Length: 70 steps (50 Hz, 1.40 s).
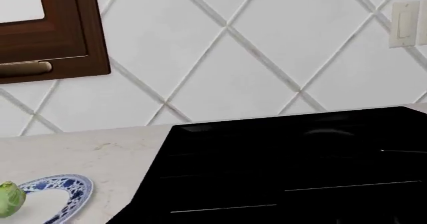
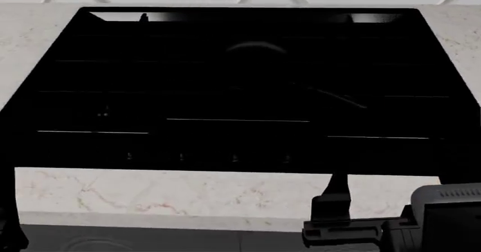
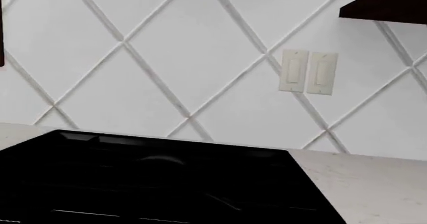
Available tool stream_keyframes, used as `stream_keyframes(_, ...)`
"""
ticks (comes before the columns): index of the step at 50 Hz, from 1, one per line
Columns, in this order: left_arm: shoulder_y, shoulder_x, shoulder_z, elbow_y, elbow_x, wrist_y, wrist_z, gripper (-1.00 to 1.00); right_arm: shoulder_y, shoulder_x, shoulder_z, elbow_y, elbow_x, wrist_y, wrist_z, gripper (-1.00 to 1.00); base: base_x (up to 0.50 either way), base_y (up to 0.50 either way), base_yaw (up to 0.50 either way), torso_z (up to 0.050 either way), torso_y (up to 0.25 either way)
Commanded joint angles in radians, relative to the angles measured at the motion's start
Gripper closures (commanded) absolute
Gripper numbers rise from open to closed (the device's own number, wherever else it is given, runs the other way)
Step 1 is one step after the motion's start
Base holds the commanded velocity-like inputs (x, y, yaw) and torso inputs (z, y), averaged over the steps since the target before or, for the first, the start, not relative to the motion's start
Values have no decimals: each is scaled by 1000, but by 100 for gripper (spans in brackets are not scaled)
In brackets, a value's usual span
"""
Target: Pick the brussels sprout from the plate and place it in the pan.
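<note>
The brussels sprout, small and bright green, lies on the plate, white with a blue floral rim; both sit cut off at the edge of the left wrist view, on the counter beside the cooktop. The pan shows only as a faint rim on the black cooktop, with its thin handle pointing toward the front right. It also shows faintly in the right wrist view. My right gripper hangs over the counter's front edge; its opening cannot be told. My left gripper's jaws are out of view.
The flat black cooktop fills the middle of the pale marble counter. A white diamond-tiled wall stands behind, with light switches and a brown cabinet. A dark part of my left arm is at the edge.
</note>
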Motion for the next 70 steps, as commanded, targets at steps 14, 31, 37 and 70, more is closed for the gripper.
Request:
stream_keyframes(14,-10,3,-16,0,-56,12,-10,-100,9,10,13,-1,26,23,14,-100,0,500,0,0,0)
stream_keyframes(31,11,-17,-2,-12,-48,25,-10,-100,-6,9,1,0,19,11,28,-100,0,500,0,0,0)
stream_keyframes(37,14,-19,-4,-9,-55,24,-17,-100,-13,11,2,0,19,7,29,-100,0,500,0,0,0)
stream_keyframes(70,23,-31,8,-14,-73,42,-36,-100,-23,25,-5,-5,28,1,39,-100,0,500,0,0,0)
